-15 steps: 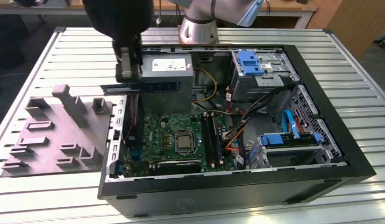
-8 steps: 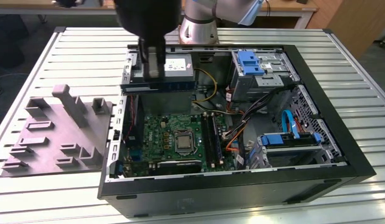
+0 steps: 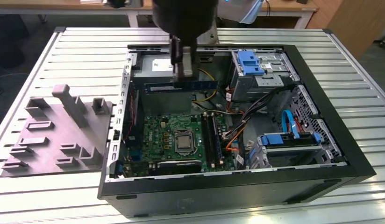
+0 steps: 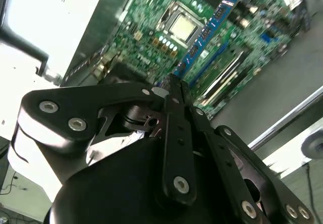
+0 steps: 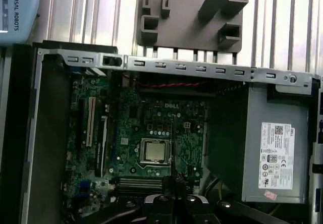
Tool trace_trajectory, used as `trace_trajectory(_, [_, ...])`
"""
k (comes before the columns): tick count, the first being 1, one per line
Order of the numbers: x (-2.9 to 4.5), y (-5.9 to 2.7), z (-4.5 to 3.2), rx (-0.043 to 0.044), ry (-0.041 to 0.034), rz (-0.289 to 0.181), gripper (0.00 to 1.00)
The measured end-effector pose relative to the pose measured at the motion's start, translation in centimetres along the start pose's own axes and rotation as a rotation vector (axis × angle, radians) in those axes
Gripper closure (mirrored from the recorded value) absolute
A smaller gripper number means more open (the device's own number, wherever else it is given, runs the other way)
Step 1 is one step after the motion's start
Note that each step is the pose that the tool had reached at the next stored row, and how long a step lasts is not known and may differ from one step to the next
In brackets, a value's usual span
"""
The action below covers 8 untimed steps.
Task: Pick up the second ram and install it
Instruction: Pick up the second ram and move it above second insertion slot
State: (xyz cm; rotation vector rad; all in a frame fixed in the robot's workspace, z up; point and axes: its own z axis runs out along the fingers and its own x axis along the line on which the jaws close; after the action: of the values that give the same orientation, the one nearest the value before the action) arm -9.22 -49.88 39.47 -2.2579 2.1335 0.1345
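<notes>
My gripper point(image 3: 181, 78) hangs over the open computer case point(image 3: 330, 116), shut on the second ram point(image 3: 202, 86), a long blue stick held level on its edge above the far part of the green motherboard point(image 3: 174, 133). In the second wrist view the black fingers point(image 4: 174, 113) press together near the middle of the blue stick point(image 4: 204, 32), which reaches out over the board and its black socket strips point(image 4: 227, 72). In the first wrist view the stick shows edge-on as a thin dark line point(image 5: 171, 143) above the processor socket point(image 5: 154, 151).
A gray plastic holder block point(image 3: 55, 135) lies on the slatted table at the exterior view's left of the case. Inside the case are the power supply point(image 5: 275, 148), blue drive brackets point(image 3: 250, 63) and loose cables point(image 3: 242, 116).
</notes>
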Motion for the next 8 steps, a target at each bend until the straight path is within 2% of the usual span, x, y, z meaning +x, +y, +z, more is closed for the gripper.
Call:
trace_trajectory(6, [0.14, -2.53, -0.10, 0.0000, 0.0000, 0.000, 0.88])
trace_trajectory(8, [0.17, -2.87, -0.11, -0.0001, 0.0000, 0.000, 0.88])
